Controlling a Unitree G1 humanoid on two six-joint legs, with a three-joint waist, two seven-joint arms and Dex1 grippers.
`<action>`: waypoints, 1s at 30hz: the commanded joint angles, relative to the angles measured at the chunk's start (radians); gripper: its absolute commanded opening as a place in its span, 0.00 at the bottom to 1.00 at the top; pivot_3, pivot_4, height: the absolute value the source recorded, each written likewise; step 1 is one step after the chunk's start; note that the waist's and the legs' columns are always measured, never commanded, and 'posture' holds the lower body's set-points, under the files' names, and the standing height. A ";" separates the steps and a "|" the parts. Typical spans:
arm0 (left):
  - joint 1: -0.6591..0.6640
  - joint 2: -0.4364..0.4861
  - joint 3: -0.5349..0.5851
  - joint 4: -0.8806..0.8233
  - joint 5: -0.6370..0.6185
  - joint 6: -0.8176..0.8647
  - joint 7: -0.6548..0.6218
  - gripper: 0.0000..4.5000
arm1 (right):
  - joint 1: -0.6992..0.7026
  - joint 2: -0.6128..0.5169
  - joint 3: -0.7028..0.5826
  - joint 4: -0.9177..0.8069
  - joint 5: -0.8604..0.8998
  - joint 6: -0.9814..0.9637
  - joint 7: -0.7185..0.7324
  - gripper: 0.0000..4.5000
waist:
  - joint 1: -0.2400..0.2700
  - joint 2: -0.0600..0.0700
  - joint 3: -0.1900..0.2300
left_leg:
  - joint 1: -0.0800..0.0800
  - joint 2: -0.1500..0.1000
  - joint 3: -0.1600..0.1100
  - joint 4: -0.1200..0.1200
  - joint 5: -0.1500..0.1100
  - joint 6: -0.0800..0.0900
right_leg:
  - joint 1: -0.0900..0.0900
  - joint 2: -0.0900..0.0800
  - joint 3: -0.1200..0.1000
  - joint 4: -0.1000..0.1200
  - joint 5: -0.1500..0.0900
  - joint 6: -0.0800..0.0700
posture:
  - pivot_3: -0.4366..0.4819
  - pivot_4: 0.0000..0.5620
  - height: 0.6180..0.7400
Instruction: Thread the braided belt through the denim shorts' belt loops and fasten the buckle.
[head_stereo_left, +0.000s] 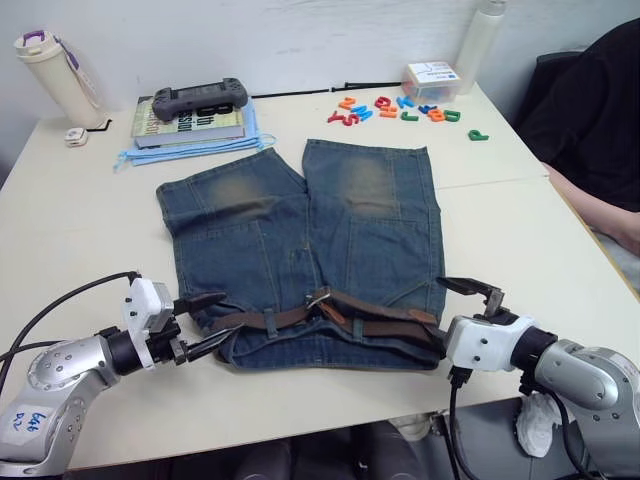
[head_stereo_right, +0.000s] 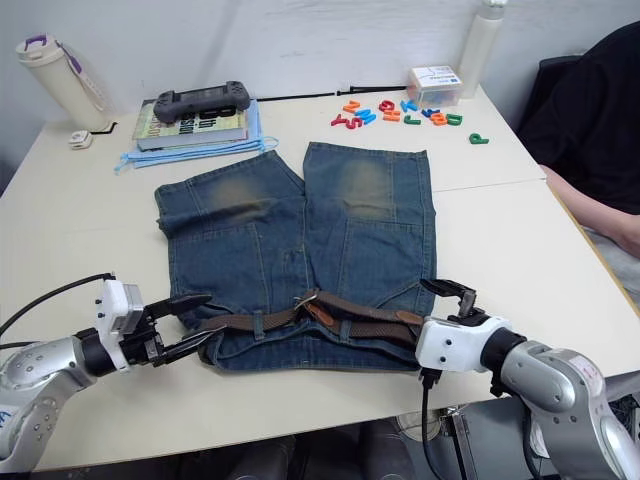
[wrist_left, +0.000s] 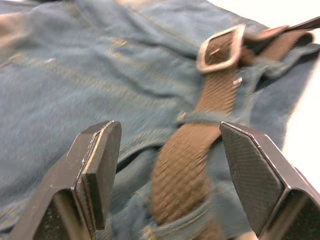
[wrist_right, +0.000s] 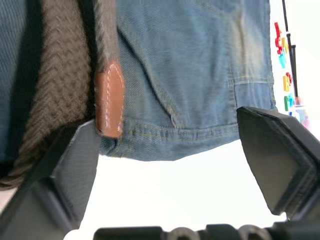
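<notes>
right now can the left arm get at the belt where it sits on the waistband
Probably yes. The left gripper is open at the shorts' waistband edge, and in its wrist view the braided belt lies uncovered between its two fingers. Nothing sits between gripper and strap.

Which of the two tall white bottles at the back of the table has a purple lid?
The tall white bottle with the purple lid at the robot's far left corner; the tall white bottle at the far right has none.

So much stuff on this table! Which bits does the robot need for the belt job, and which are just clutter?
For the job:
denim shorts
braided belt
buckle

Just lying about:
book
game controller
coloured letters
bottle
small box
</notes>
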 joint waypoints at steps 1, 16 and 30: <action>0.006 0.037 0.037 -0.036 -0.063 0.044 -0.065 0.78 | -0.072 0.077 0.017 -0.097 0.154 0.174 0.000 0.97 | -0.004 -0.001 0.001 | 0.000 0.001 0.000 0.000 0.000 0.000 | 0.000 0.001 0.000 0.000 0.000 0.000 | 0.48 0.27 0.92; -0.411 -0.364 -0.339 0.100 0.285 0.043 0.365 0.78 | -0.205 0.324 0.056 -0.201 0.363 0.745 -0.183 0.97 | 0.026 -0.001 0.001 | -0.006 -0.003 0.001 0.001 0.001 -0.001 | -0.008 -0.001 -0.004 0.003 0.001 0.001 | 0.48 0.27 0.92; -0.429 -0.221 -0.605 0.212 0.572 -0.171 0.146 0.78 | -0.209 0.268 -0.129 -0.239 0.603 0.801 -0.203 0.97 | 0.024 -0.001 0.000 | -0.016 -0.004 0.006 0.014 0.005 -0.002 | -0.018 -0.001 -0.004 0.016 0.007 0.002 | 0.48 0.27 0.92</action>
